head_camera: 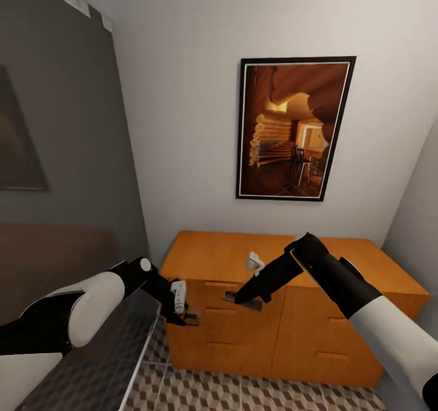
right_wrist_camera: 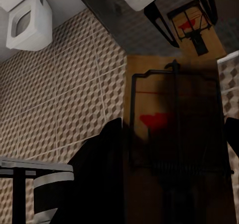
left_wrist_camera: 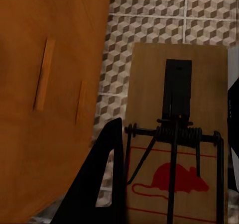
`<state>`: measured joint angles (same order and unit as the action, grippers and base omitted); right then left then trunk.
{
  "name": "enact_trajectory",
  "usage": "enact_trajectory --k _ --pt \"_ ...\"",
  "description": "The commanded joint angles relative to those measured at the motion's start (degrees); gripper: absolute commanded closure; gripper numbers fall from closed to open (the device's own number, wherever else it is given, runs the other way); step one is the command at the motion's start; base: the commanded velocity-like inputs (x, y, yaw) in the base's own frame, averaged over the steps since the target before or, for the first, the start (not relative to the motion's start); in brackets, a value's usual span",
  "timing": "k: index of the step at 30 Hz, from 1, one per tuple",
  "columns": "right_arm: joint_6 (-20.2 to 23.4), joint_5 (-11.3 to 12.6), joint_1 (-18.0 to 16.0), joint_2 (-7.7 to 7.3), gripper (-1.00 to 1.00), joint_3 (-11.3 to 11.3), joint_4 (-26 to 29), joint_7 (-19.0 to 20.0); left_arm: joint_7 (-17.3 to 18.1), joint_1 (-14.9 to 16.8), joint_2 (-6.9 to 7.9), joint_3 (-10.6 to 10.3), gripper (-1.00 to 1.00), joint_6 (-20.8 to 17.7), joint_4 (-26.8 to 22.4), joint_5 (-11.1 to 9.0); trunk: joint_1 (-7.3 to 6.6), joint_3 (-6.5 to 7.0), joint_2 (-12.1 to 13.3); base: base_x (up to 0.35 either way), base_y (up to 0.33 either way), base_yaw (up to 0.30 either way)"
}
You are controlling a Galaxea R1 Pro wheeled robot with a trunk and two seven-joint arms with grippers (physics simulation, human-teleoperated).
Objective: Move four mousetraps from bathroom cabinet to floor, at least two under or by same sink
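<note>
Mousetraps sit clenched one in each gripper, left gripper (head_camera: 185,318) at seven o'clock, right gripper (head_camera: 242,299) centre, carried off the cabinet (head_camera: 316,332) for the bathroom floor (head_camera: 243,393).

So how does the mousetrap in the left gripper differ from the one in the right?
The left mousetrap faces its wrist camera well lit, red mouse print clear; the right mousetrap is in shadow, its print dim. In the head view, the left gripper holds its trap lower, off the cabinet's corner; the right gripper holds its trap before the drawers. Both are gripped above the floor.
</note>
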<state>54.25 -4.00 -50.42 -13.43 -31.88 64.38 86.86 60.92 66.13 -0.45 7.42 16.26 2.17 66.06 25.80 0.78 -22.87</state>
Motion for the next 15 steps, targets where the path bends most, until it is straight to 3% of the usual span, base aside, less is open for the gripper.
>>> enact_trajectory --k 1,8,15 --pt "0.77 -0.39 -0.03 -0.02 1.00 -0.02 0.04 0.60 -0.22 0.05 0.01 0.50 1.00 0.44 0.11 0.65 -0.01 -0.03 -0.05 -0.335 0.000 0.000" --pt "0.77 -0.39 -0.03 -0.02 1.00 -0.02 0.04 0.60 -0.17 0.05 -0.02 0.50 1.00 0.44 0.11 0.65 -0.01 -0.03 -0.05 -0.319 0.000 0.000" --pt "0.77 -0.39 -0.03 -0.02 1.00 -0.02 0.04 0.60 -0.31 0.04 -1.26 0.45 1.00 0.36 0.13 0.73 -0.01 -0.03 -0.05 -0.061 0.000 0.000"
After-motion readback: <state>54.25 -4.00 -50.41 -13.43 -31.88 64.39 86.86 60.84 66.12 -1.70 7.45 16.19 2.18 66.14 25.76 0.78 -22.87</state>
